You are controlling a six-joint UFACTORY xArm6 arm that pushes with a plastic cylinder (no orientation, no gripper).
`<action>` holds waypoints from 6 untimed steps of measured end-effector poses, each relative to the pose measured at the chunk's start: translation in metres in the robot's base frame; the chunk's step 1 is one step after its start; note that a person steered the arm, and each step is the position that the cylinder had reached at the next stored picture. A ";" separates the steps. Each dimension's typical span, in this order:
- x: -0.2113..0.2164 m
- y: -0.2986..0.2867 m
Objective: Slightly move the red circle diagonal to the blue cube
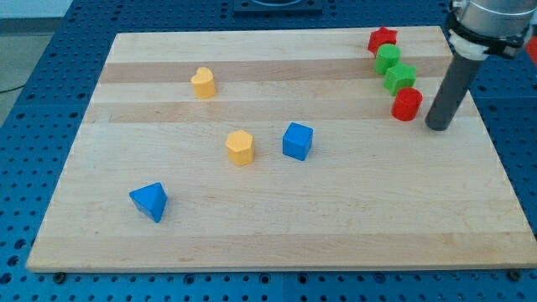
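Eight glossy plastic blocks on your pale wooden board (277, 226). Red circle (407, 104) far right, just left of my tip (437, 127); blue cube (297, 141) mid-board. No claw fitted.

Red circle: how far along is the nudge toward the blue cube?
Done: nothing visible; the red circle sits at the view's right, touching the green blocks, far from the blue cube. In hand: my tip stands just right of it. Left: the push.
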State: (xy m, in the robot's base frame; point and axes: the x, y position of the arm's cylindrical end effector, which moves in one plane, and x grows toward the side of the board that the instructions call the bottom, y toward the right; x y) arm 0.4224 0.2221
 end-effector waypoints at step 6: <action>-0.010 0.018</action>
